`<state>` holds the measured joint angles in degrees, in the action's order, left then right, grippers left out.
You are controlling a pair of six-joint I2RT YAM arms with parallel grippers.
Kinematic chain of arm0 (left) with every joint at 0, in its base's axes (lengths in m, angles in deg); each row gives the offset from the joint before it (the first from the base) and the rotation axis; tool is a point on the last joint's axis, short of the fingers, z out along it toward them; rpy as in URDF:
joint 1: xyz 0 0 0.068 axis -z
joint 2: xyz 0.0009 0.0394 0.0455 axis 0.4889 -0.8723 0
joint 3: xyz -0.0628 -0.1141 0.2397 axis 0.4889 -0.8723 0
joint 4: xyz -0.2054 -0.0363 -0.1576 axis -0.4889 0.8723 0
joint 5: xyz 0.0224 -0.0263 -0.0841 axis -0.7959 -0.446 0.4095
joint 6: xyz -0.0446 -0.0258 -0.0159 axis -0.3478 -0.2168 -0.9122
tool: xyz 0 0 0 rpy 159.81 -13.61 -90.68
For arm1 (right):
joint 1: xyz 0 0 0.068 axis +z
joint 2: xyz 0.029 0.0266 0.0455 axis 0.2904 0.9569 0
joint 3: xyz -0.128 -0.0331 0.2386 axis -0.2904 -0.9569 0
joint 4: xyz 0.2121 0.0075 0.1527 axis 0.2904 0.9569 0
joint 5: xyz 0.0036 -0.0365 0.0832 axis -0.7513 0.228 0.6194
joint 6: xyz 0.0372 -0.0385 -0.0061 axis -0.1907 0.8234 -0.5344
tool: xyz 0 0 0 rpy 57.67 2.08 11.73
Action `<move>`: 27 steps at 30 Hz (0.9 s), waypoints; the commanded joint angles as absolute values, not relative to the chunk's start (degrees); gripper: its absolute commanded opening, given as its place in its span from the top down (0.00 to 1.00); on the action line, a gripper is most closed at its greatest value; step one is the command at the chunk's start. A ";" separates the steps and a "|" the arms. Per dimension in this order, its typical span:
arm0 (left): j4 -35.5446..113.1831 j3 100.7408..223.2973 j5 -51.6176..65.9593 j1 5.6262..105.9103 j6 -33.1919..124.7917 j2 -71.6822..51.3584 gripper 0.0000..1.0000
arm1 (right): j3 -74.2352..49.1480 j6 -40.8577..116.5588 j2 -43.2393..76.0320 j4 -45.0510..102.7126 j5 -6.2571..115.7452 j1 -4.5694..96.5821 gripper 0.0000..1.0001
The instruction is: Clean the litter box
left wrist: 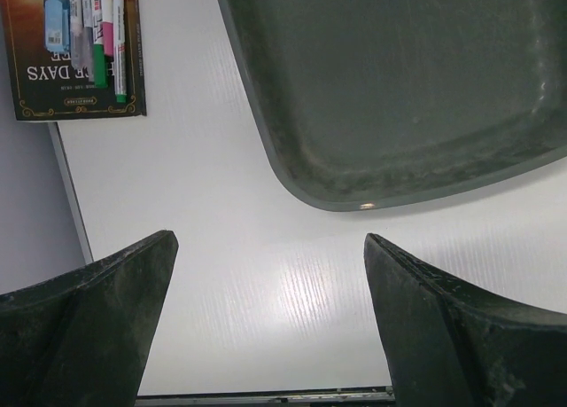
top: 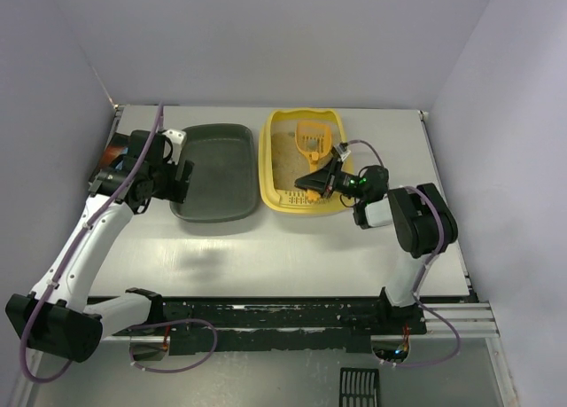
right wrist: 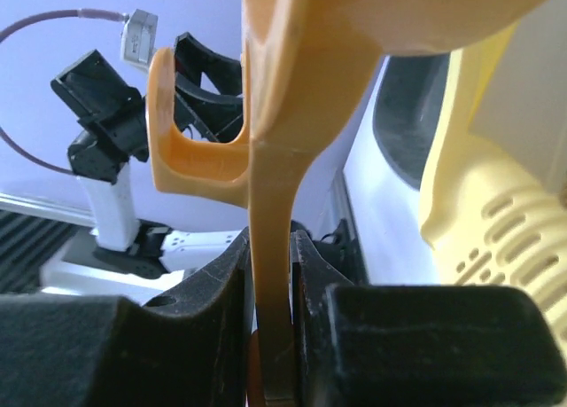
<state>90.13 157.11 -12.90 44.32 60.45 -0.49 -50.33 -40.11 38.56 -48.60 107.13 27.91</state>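
Observation:
The yellow litter box [top: 265, 163] with beige litter stands at the back middle of the table, its slotted ledge toward me. My right gripper [top: 319, 178] is over its near end, shut on the handle of the orange slotted scoop [top: 312, 139], whose head is above the litter. In the right wrist view my gripper [right wrist: 270, 256] clamps the scoop's [right wrist: 292, 88] handle edge-on, with the litter box's wall [right wrist: 478, 221] at the right. My left gripper [top: 180, 182] is open and empty, by the left edge of the dark grey-green tray [top: 213, 172]; in its wrist view [left wrist: 270, 247] it is above bare table.
The dark tray [left wrist: 407, 88] lies just left of the litter box and looks empty. A book with several pens on it [left wrist: 80, 48] lies at the table's left edge. A black slotted part [top: 359, 387] lies below the table's front rail.

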 commanded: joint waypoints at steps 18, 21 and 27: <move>89.40 154.75 -11.89 44.21 61.17 -0.52 0.01 | -48.59 -38.53 38.59 -47.54 108.96 31.30 1.00; 89.31 154.30 -11.31 44.20 61.18 -1.47 0.01 | -37.14 2.89 28.92 7.39 97.15 33.87 1.00; 88.91 153.75 -10.81 44.39 61.33 -1.81 0.01 | -36.90 7.28 24.85 16.86 93.08 33.73 1.00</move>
<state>90.02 154.25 -12.20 44.32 60.60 -1.76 -32.74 -4.55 26.67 2.06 95.96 35.16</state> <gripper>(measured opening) 0.985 0.175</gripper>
